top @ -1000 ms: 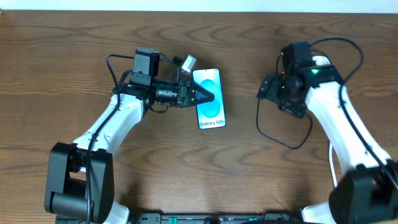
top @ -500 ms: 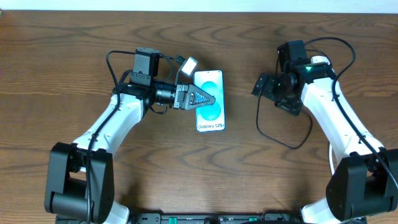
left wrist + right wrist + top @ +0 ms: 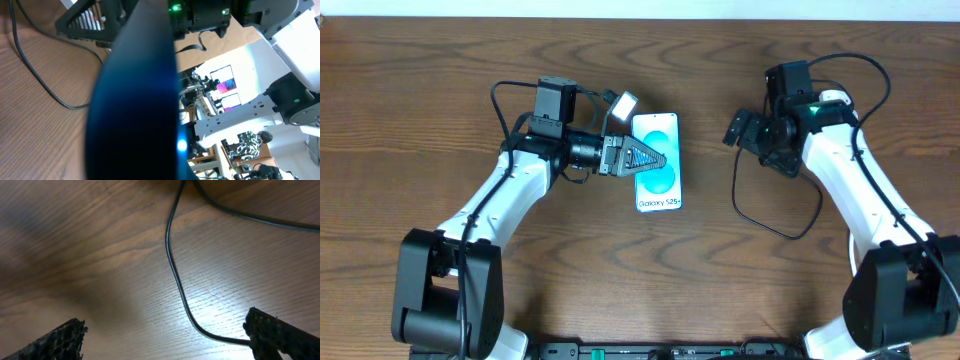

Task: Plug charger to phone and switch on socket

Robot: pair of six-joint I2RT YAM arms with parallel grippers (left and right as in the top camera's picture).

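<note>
Held screen up above the table [image 3: 620,285] by the left gripper, the phone [image 3: 660,188] sits a little left of centre, its long sides running almost straight from far edge to near edge. The left gripper [image 3: 663,158] reaches in from the left and ends over the middle of the screen, covering part of the teal circle. Its fingers are closed on the phone, which is between them. The left wrist view adds little: a dark, blurred blue-black shape fills its middle, with the right arm and a stretch of thin black cable on the wood behind it.

The charger [image 3: 766,226] lies on the right half of the table, well apart from the phone. Its thin black cable runs down from beside the right gripper [image 3: 738,132], bends round toward the near edge and climbs back up under the right forearm. Its small plug tip cannot be made out in any view.

The right gripper hangs over the wood at the top of that loop, pointing mostly down. In the right wrist view its two fingers [image 3: 60,341] stand wide apart at the lower corners, holding nothing, and the cable crosses the bare table between them, from the top edge down toward the right finger
</note>
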